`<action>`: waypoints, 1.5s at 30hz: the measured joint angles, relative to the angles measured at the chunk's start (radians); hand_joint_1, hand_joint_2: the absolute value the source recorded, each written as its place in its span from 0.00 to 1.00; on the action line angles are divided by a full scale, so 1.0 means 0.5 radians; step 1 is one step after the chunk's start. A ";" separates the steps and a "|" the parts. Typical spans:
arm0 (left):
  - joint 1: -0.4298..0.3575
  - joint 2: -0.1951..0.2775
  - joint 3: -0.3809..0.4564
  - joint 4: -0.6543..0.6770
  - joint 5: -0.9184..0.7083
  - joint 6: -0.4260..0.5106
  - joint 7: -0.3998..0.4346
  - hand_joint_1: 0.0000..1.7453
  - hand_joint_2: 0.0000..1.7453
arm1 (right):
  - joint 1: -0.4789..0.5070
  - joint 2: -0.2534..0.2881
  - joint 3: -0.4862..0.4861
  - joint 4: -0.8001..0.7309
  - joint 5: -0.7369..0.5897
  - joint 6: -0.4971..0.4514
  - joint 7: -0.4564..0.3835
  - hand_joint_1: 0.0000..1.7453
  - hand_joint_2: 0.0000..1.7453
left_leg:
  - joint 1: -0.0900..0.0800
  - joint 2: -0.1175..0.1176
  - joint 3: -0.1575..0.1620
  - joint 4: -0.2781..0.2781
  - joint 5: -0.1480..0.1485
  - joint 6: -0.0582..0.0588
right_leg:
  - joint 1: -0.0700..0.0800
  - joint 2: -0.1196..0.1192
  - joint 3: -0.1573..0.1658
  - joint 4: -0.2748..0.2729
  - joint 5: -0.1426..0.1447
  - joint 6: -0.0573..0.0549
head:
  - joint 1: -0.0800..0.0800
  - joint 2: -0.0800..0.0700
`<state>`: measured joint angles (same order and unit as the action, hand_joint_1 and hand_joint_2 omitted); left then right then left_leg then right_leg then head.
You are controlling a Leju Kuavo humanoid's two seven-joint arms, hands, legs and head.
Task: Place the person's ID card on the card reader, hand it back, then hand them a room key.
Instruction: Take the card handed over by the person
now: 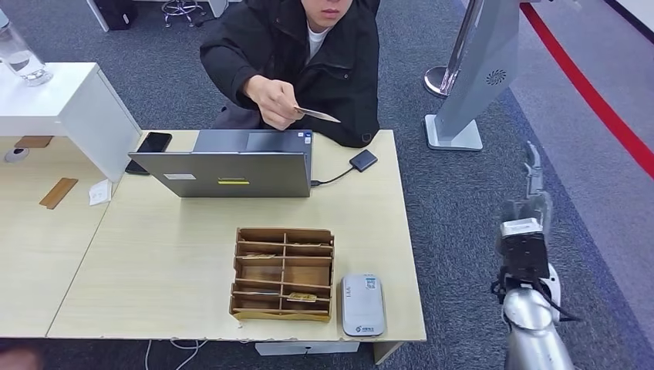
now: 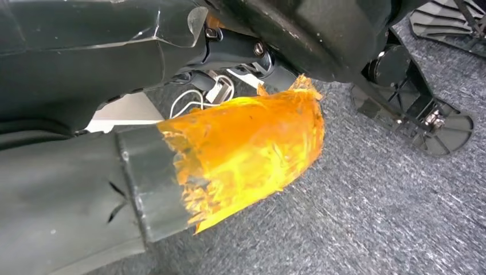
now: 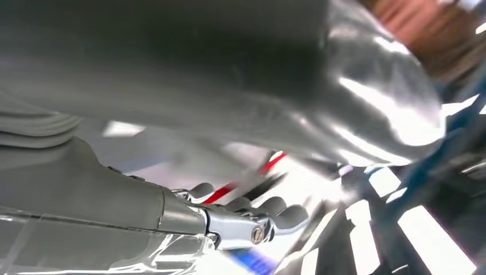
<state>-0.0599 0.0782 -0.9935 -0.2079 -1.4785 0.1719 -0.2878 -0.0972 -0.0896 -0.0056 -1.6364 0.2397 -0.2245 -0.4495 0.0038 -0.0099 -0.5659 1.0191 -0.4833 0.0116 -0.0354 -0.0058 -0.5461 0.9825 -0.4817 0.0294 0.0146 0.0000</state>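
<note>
Across the table a person in a black jacket holds out an ID card (image 1: 317, 116) above the laptop. A grey card reader (image 1: 362, 304) lies flat at the table's near right corner. Beside it stands a wooden compartment box (image 1: 283, 273) with card-like room keys in some slots. My right hand (image 1: 530, 179) is raised off the table's right side over the carpet, fingers stretched out and holding nothing; the right wrist view shows its fingers (image 3: 275, 209) apart and blurred. In the left wrist view my left hand (image 2: 246, 150) hangs near the floor, its thumb wrapped in orange tape, fingers hidden.
A grey laptop (image 1: 231, 163) stands open at the table's far side, cabled to a small dark device (image 1: 363, 160). A black phone (image 1: 153, 142) lies left of it. A white counter (image 1: 54, 100) adjoins at left. A grey stand base (image 1: 455, 131) sits on the carpet at right.
</note>
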 joint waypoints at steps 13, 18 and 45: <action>-0.003 0.005 -0.071 0.000 -0.041 0.009 -0.035 0.00 0.00 | -0.001 -0.104 0.576 -0.404 0.063 -0.128 -0.073 0.00 1.00 | -0.001 -0.004 -0.001 0.000 0.001 -0.001 | -0.001 -0.004 0.001 0.000 0.000 0.000 | 0.001 0.000; -0.003 0.006 -0.084 0.000 -0.046 0.019 -0.052 0.00 0.00 | -0.003 -0.126 0.630 -0.423 0.127 -0.186 -0.087 0.00 1.00 | -0.001 -0.004 -0.001 0.000 0.001 -0.001 | -0.001 -0.004 0.001 0.000 0.000 0.000 | 0.001 0.000; -0.046 0.029 -0.195 0.000 -0.135 0.053 -0.172 0.00 0.00 | -0.273 -0.330 1.076 -0.224 1.509 -0.826 0.342 0.00 1.00 | -0.001 -0.003 -0.001 0.000 0.001 -0.002 | -0.001 -0.004 0.001 0.000 0.000 0.000 | 0.001 0.000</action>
<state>-0.0829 0.0929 -1.0909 -0.2079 -1.5461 0.1984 -0.3739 -0.2336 -0.2548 0.5325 -1.7486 0.9939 -0.6374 -0.2785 0.0034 -0.0116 -0.5664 1.0191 -0.4826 0.0108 -0.0357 -0.0078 -0.5457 0.9825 -0.4815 0.0296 0.0150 0.0000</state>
